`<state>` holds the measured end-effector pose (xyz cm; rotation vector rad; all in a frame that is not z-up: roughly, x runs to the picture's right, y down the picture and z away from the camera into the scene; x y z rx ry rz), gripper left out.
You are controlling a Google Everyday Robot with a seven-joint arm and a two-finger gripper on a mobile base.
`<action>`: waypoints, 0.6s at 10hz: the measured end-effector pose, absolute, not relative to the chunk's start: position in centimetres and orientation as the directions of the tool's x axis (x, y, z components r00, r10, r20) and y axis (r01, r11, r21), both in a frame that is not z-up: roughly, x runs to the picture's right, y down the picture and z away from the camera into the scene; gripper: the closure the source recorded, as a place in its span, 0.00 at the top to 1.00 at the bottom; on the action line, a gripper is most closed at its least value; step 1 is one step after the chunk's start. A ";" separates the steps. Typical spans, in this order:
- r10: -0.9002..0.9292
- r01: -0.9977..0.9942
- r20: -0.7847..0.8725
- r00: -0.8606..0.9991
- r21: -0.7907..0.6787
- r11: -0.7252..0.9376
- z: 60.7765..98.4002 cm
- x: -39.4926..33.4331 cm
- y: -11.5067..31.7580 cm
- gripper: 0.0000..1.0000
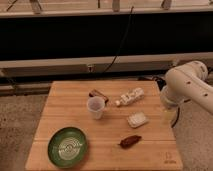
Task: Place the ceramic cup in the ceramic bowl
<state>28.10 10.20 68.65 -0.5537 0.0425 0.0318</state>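
In the camera view, a wooden table (65, 100) carried a clear plastic bottle (130, 96) lying on its side, a small white dish (137, 119) nearer, a brown lump (130, 141) near the front edge and a dark brown object (98, 94) just behind the ceramic cup (96, 107). The pale, handleless, tapering cup stood upright near the table's middle. The green, ring-patterned ceramic bowl (67, 147) sat near left, apart from it. The gripper (169, 116) hung off the table's right edge, jaws spread, holding nothing.
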 end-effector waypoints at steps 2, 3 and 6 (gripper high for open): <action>-0.026 0.008 -0.029 0.999 -0.485 0.874 70.0 25.3 8.2 0.80; -0.037 0.022 -0.023 0.999 -0.474 0.880 70.2 24.6 7.7 0.80; -0.062 0.048 -0.018 0.998 -0.447 0.893 70.5 24.1 7.1 0.80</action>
